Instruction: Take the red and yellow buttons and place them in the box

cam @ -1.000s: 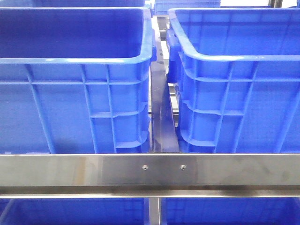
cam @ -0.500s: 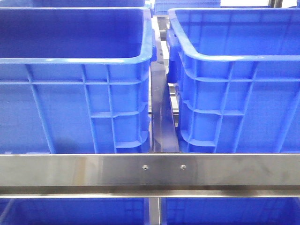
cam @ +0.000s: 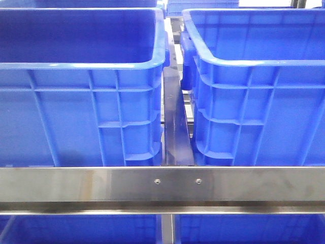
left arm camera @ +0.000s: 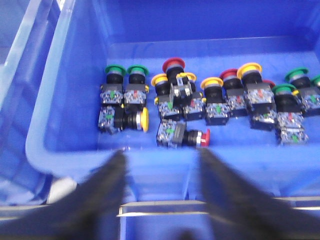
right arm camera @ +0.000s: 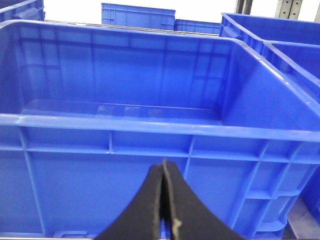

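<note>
Just ahead of the left gripper (left arm camera: pixel 160 165), whose blurred black fingers stand wide apart and hold nothing, lies a bright blue plastic crate (left arm camera: pixel 80 65) strewn with push-button switches. Nearest the fingers are a red-capped button on its side (left arm camera: pixel 204 138) and a yellow-capped button on its side (left arm camera: pixel 143 119); beyond them cluster more red, yellow and green-capped ones. The right gripper (right arm camera: pixel 164 200) has its black fingers pressed together, empty, facing the ribbed wall of a large blue ribbed box (right arm camera: pixel 150 125) with a thick rounded rim, its interior bare.
</note>
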